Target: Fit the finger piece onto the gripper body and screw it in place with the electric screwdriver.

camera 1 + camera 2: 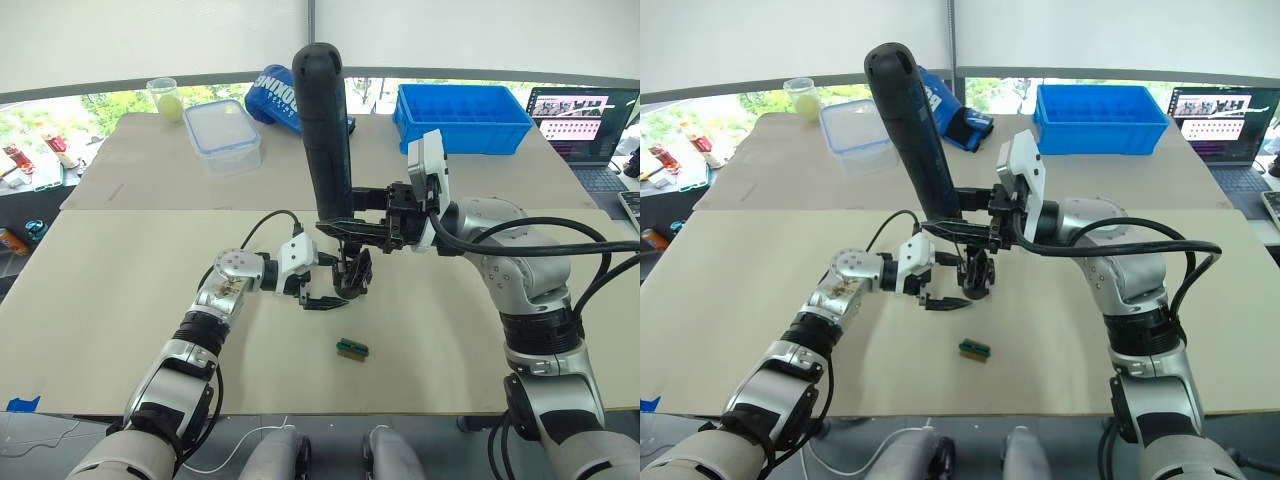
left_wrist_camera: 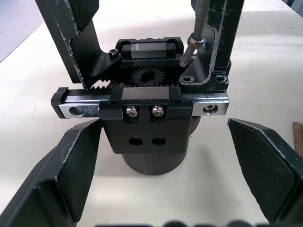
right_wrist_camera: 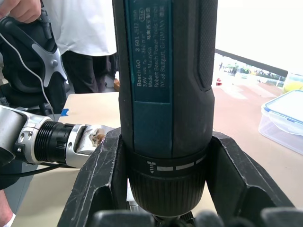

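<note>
While right end effector (image 1: 350,228) grips "Bosch GO" electric screwdriver (image 1: 327,130), left end effector (image 1: 322,290) spread around gripper body (image 2: 147,123).

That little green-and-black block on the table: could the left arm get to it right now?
Probably yes. The block lies in the open, just to the near side of the left gripper, whose fingers are open around the gripper body, with bare table between.

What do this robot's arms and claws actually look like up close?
Both arms are silver-grey metal with black ribbed joint rings and white wrist blocks, with thick black cables looping outside. The left gripper and right gripper each have two flat, scuffed black fingers.
</note>
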### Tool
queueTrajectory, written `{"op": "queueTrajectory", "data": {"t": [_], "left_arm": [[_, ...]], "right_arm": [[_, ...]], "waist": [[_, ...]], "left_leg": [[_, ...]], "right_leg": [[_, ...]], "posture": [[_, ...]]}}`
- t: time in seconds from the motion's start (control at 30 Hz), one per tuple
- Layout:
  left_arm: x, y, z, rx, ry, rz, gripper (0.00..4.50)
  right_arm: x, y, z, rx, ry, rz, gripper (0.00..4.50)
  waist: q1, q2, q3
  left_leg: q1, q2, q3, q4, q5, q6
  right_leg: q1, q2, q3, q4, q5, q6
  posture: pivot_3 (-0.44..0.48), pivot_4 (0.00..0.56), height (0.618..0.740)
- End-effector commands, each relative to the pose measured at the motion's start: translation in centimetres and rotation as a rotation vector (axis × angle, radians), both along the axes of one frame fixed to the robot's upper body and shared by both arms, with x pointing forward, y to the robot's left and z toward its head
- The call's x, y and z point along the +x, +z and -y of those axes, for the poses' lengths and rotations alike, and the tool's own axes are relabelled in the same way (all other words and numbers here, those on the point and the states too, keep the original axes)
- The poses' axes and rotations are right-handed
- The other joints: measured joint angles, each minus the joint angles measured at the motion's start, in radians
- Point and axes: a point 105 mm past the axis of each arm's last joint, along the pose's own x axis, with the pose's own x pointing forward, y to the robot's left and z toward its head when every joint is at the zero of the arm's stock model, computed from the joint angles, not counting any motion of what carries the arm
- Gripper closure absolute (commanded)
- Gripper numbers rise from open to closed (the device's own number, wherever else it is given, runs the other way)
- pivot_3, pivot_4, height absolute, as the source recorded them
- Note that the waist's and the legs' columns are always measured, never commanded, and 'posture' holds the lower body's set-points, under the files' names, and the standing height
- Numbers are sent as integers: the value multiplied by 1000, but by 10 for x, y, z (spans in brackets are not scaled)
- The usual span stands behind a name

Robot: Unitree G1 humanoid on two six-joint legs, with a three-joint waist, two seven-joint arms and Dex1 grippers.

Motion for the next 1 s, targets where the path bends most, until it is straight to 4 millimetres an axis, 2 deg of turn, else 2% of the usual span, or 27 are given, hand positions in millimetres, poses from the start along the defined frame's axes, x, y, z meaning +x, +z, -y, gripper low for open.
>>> {"op": "queueTrajectory", "data": {"t": [0.03,0.6,1.0], "left_arm": [[3,14,1,-20,-9,51,0],[3,14,1,-20,-9,51,0],[3,14,1,-20,-9,51,0]], "right_arm": [[-7,10,2,12,14,51,2581],[-5,4,2,13,9,40,2581],[-3,9,1,23,8,52,2581]], "waist": [[0,0,0],[0,0,0],[0,0,0]], "left_leg": [[0,0,0,0,0,0],[0,0,0,0,0,0],[0,0,0,0,0,0]], "right_leg": [[0,0,0,0,0,0],[0,0,0,0,0,0],[0,0,0,0,0,0]], "posture": [[0,150,740],[0,150,740],[0,150,740]]}}
